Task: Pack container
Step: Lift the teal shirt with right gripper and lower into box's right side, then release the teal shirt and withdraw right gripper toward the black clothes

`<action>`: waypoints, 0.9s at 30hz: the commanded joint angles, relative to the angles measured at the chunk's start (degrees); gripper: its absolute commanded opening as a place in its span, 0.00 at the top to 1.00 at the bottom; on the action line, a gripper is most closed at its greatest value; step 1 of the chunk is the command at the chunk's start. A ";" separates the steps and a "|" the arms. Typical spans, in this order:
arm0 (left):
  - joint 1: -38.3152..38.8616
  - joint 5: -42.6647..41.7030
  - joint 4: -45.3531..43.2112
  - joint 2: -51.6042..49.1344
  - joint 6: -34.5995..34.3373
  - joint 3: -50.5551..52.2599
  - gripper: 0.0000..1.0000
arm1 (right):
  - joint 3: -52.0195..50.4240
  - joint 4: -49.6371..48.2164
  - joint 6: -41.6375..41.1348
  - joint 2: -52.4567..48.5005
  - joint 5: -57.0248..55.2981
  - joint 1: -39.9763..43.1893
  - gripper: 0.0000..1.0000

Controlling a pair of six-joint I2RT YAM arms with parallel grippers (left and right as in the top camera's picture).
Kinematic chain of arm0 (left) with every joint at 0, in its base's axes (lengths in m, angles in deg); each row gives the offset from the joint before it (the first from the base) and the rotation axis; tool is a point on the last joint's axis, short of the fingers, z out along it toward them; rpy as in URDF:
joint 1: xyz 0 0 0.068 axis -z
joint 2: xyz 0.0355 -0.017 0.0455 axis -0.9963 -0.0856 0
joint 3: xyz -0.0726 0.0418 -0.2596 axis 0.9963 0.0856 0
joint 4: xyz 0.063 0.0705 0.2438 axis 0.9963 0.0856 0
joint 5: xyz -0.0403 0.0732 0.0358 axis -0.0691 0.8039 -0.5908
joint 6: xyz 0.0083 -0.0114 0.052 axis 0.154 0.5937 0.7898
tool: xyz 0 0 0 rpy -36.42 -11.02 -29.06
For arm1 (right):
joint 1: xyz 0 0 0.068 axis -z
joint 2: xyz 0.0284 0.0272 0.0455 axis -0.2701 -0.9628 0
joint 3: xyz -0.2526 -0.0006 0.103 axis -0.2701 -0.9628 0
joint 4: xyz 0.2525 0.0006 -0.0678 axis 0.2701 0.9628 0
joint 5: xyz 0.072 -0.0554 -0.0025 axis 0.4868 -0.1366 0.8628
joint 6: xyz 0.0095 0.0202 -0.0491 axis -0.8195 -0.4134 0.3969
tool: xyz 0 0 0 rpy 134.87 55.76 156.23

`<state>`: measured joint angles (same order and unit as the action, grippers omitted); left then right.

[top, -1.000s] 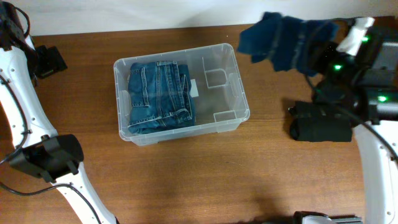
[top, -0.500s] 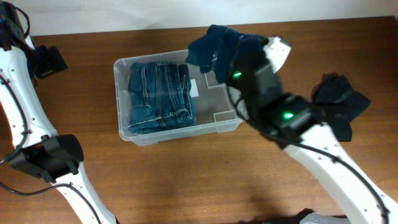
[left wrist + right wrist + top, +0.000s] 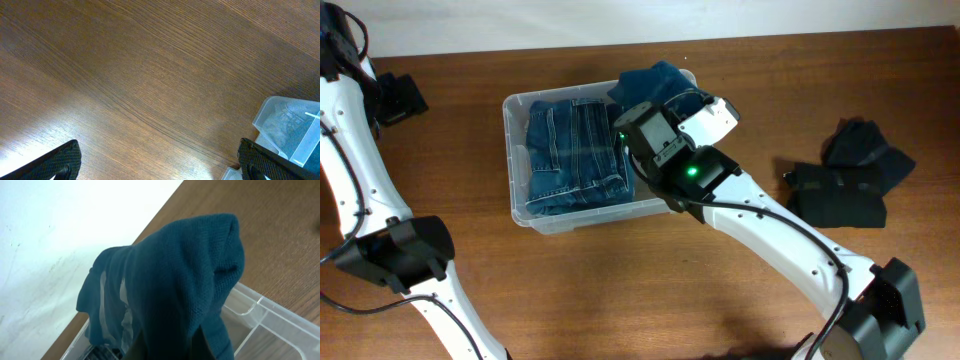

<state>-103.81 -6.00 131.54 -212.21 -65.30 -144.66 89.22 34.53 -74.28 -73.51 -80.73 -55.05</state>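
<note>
Your right gripper (image 3: pixel 169 347) is pinching a dark blue knit garment (image 3: pixel 175 275) above the upper-right corner of the container (image 3: pixel 507 150). Container: clear rectangular bin, upper centre of the desk (image 3: pixel 620 290), with folded jeans (image 3: pixel 575 155) filling its left half. Left gripper (image 3: pixel 162 167): spread wide, holding nothing.

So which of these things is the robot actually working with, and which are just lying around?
In the job: container; folded jeans inside it; blue knit garment, gripped by the right end effector above it.
Lying about: black clothes on the table, perhaps next; left end effector, open over bare wood.
</note>
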 commanded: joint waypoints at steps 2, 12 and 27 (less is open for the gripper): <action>-0.09 -0.20 0.04 0.24 -0.33 -0.87 0.01 | 1.51 -0.37 -2.99 -0.24 -3.54 -1.46 0.52; -0.09 -0.20 0.04 0.24 -0.33 -0.87 0.00 | 1.51 -0.48 14.73 -0.24 -0.04 -1.53 0.30; -0.09 -0.20 0.04 0.24 -0.35 -0.87 0.01 | 1.51 13.14 47.30 13.35 13.79 18.75 0.01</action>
<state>-103.81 -6.00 131.56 -212.21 -65.30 -144.66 89.57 44.56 -28.42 -64.54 -73.43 -44.90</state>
